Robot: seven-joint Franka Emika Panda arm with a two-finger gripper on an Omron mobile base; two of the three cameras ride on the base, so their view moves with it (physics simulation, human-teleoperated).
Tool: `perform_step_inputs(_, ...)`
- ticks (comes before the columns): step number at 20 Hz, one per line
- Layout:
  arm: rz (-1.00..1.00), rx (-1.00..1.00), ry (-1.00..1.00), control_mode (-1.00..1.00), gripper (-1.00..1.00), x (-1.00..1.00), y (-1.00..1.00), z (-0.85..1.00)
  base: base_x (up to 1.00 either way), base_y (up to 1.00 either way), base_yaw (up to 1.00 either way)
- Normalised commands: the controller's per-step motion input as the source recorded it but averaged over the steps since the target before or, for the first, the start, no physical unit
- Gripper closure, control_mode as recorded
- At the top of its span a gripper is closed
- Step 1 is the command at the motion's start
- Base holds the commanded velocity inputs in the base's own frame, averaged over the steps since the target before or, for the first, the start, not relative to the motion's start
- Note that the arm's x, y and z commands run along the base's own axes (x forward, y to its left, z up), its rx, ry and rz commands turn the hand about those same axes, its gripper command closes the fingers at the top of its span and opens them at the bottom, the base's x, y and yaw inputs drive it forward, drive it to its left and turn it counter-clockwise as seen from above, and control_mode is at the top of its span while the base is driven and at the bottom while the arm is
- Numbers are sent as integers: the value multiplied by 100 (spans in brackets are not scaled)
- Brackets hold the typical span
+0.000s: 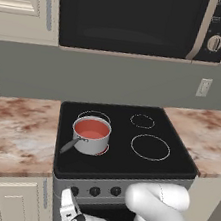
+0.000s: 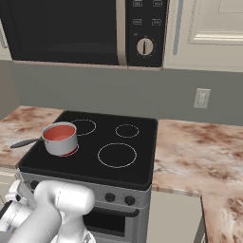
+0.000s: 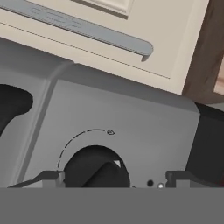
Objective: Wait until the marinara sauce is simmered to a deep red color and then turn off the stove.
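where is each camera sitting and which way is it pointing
Left base view: behind the arm on its left, looking forward and down at the stove, the saucepan of marinara sauce and the microwave; the white arm rises at lower right.
Right base view: behind on the right, same stove, saucepan and microwave; arm at lower left.
Hand view: on the hand, close on a black knob of the silver front panel, claw tips either side of it.
Both base views share the whole cooktop.

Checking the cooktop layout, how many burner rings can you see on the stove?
4: back left, back right, front right, and front left under the saucepan, only partly visible.
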Motion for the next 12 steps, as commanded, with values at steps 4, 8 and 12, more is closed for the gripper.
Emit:
perform_step_inputs(4,0,0,0,-100,-100,3,0,0,0,0,0)
perform_step_inputs(8,0,0,3,-100,-100,2,2,2,0,0,0)
perform_step_inputs(12,-6,1,9,-100,-100,0,23,4,0,0,0)
